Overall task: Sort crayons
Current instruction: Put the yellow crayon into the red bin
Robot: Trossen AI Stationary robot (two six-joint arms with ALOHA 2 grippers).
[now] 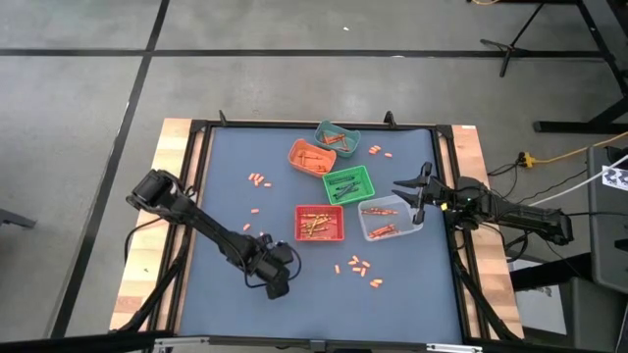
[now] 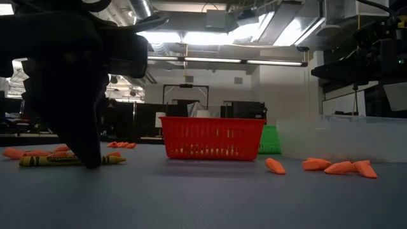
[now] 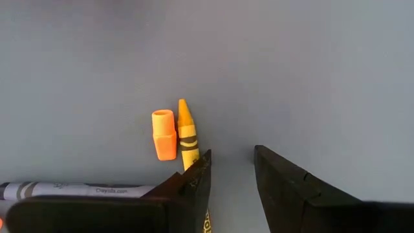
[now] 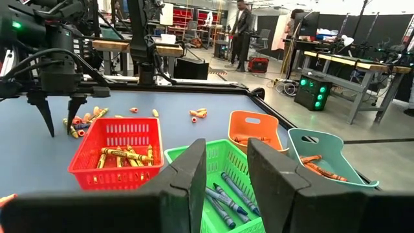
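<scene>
Nearest the front edge of the counter [image 1: 235, 294], the left claw [image 1: 276, 285] is set down with its fingers apart and nothing between them. In its wrist view a yellow crayon [image 3: 188, 137] lies just beside one finger, with an orange stub [image 3: 164, 133] touching the crayon's side and a grey-wrapped crayon [image 3: 77, 189] lying nearby. None of these is gripped.

A loose cluster of orange pieces [image 1: 360, 269] remains unsorted close to that claw, toward the right.

Farther in, the red bin [image 1: 320, 223] is seen to hold several crayons, and the clear bin [image 1: 391, 218] holds a few orange-red ones. Over the clear bin's far-right corner the right claw [image 1: 417, 195] is held part-open and empty.

Beyond these, the green bin [image 1: 349, 184] holds dark crayons, the orange bin [image 1: 311, 157] a few sticks, and the teal bin [image 1: 338, 138] some orange-red ones. Small scatters are left on the bare counter: one left of the orange bin [image 1: 259, 179] and one beside the teal bin [image 1: 380, 150].

The sorting is judged well under way, though not finished: every bin has been given contents, yet four loose groups are still to be cleared.
</scene>
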